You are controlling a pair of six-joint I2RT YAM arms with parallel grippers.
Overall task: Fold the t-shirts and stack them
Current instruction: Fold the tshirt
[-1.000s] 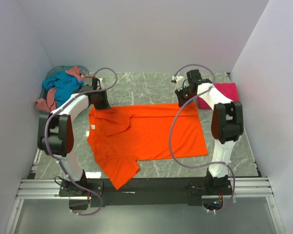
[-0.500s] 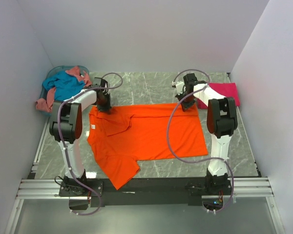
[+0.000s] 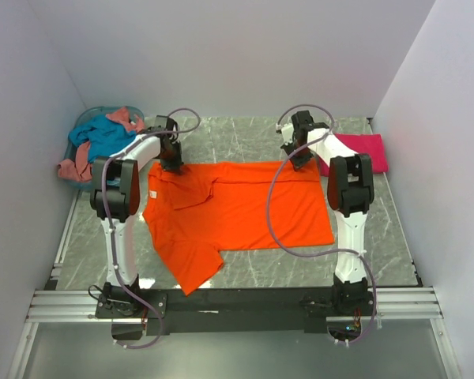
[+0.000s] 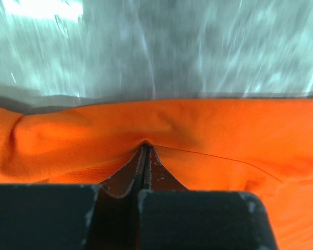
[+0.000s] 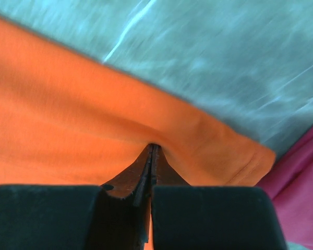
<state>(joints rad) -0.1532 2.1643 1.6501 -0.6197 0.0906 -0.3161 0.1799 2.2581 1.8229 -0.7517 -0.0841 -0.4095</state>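
Note:
A bright orange t-shirt (image 3: 237, 209) lies spread on the marble table (image 3: 237, 138), its white neck label (image 3: 152, 195) near the left side and one sleeve hanging toward the front edge. My left gripper (image 3: 172, 164) is shut on the shirt's far left edge; in the left wrist view the jaws (image 4: 145, 147) pinch a fold of orange cloth (image 4: 224, 135). My right gripper (image 3: 300, 160) is shut on the far right corner, the cloth (image 5: 68, 120) bunched at its tips (image 5: 153, 146). A folded magenta-pink t-shirt (image 3: 363, 150) lies at the back right.
A pale blue basket (image 3: 87, 118) at the back left holds a teal-blue t-shirt (image 3: 103, 136) and a salmon-pink one (image 3: 71, 167) spilling over its side. White walls close in the table on three sides. The magenta cloth (image 5: 302, 182) sits just right of my right gripper.
Both grippers have moved toward the back wall, pulling the orange shirt's far edge with them. The shirt has slid farther from the front edge and its far edge is straighter.

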